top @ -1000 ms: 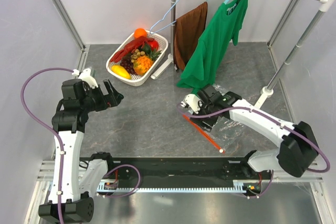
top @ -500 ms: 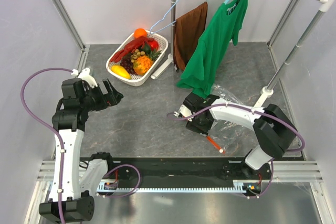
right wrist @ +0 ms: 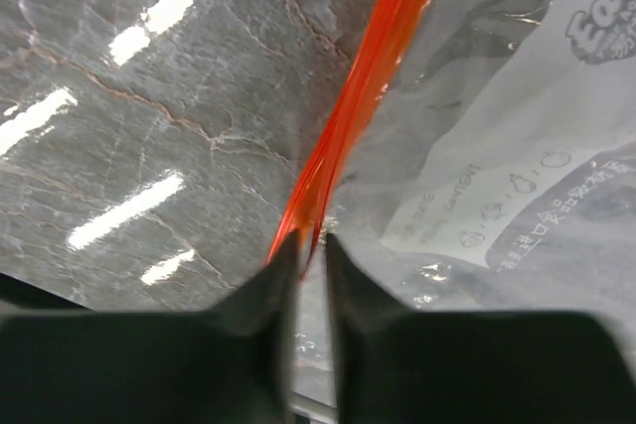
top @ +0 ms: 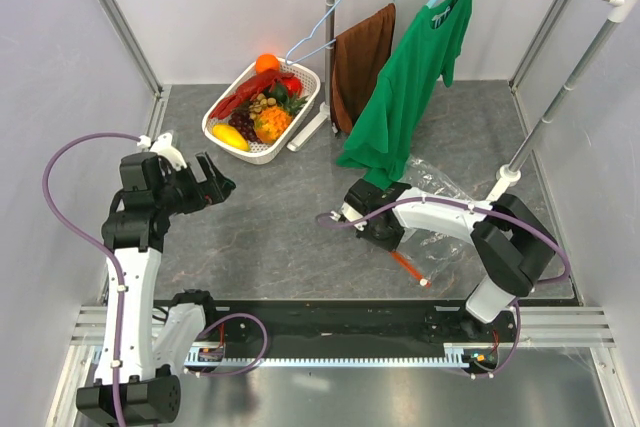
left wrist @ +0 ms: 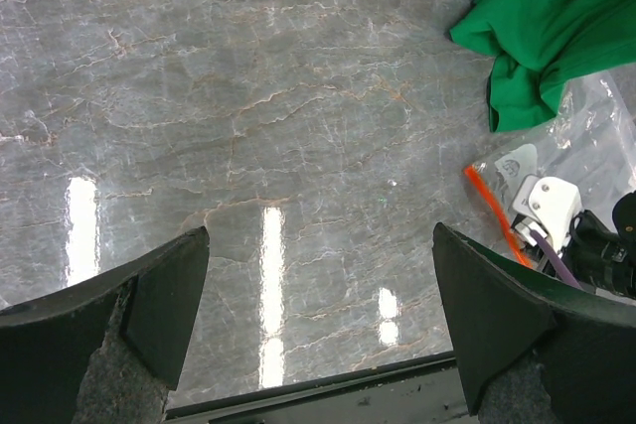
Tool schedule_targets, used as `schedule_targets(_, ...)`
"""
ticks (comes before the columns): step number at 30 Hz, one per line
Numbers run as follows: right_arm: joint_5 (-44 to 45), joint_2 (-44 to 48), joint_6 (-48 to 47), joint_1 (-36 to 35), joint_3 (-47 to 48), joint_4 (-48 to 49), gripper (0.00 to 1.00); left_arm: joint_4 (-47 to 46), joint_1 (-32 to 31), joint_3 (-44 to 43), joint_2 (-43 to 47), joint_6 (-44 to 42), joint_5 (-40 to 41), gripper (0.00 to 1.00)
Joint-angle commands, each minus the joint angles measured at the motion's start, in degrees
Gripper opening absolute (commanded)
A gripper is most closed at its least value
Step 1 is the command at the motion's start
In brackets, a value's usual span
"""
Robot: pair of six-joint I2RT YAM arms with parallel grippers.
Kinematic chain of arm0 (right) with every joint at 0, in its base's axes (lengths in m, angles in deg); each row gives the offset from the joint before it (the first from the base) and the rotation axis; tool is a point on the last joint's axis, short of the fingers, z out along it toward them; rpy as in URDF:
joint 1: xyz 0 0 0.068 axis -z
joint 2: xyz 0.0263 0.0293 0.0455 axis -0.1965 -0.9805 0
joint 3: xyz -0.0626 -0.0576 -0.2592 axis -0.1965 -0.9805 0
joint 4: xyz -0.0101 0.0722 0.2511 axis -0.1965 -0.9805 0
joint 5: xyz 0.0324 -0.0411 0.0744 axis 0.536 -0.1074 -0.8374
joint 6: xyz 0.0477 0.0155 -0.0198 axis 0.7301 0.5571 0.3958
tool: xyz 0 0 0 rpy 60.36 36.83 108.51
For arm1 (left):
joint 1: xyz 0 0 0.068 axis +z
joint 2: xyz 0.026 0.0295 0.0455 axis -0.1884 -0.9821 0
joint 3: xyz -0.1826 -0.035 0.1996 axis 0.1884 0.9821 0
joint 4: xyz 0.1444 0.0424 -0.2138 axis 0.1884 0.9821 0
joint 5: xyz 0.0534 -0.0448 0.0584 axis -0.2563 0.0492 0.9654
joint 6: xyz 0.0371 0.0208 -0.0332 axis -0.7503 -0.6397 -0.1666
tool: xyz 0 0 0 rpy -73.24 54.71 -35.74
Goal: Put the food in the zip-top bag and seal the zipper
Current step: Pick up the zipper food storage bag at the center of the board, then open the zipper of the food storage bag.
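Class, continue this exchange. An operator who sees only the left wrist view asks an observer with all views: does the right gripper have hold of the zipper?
Observer: Yes. The right wrist view shows the right gripper shut on the zipper.
Operator: Is any food in the zip-top bag?
Observer: None that I can see. The food lies in the white basket at the far side.

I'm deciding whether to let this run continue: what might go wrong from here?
The right gripper pinches the thin zipper with its fingertips only, so it may slip free. The zip-top bag lies flat, so the food, all in the basket far from it, may not drop in easily. The green shirt hangs close over the bag and might get caught.
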Motion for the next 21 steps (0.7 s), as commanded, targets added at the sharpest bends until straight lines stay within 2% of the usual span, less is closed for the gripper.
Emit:
schedule_targets(1,1.7,0.5,1.1,-0.3,1.4,1.2,0.02,-2.6,0.4,1.1,1.3,1.6,-2.3,1.00)
schedule_targets(6,-1.6,4.1,0.9,1.6,5.8,0.2,0.00,-2.6,0.5,1.3,0.8,0.8,-6.0,1.00)
schedule_targets(8,-10.4,7.8,2.5,3.7,9.3,-0.2,0.00,-2.6,0.5,1.4,-0.5,-0.7,-8.8,1.00)
schedule_targets(10,-16.6,11.1,4.8,7.3,11.7,-0.1,0.00,-3.0,0.5,1.6,-1.6,-1.9,-15.6,1.00)
schedule_targets(11,-22.2,12.2,8.5,8.5,13.4,1.0,0.00,-3.4,0.5,2.4,-1.9,-2.0,-18.2,1.00)
schedule_targets(12,-24.6,13.1,10.4,10.0,14.1,2.0,0.00,-6.1,0.5,3.3,-1.8,-1.5,-23.3,1.00)
schedule_targets(15,-29.7,16.0,20.7,10.4,14.4,7.9,0.00,-14.3,0.2,7.6,0.9,1.6,-29.7,0.98)
schedule_targets(18,-31.8,18.1,31.8,10.4,11.9,16.2,0.00,-19.5,-2.1,9.8,2.8,4.0,-30.5,0.97)
schedule_targets(21,-31.5,18.9,37.9,9.8,9.0,22.9,0.00,-22.8,-7.3,9.7,1.2,5.8,-28.8,0.97)
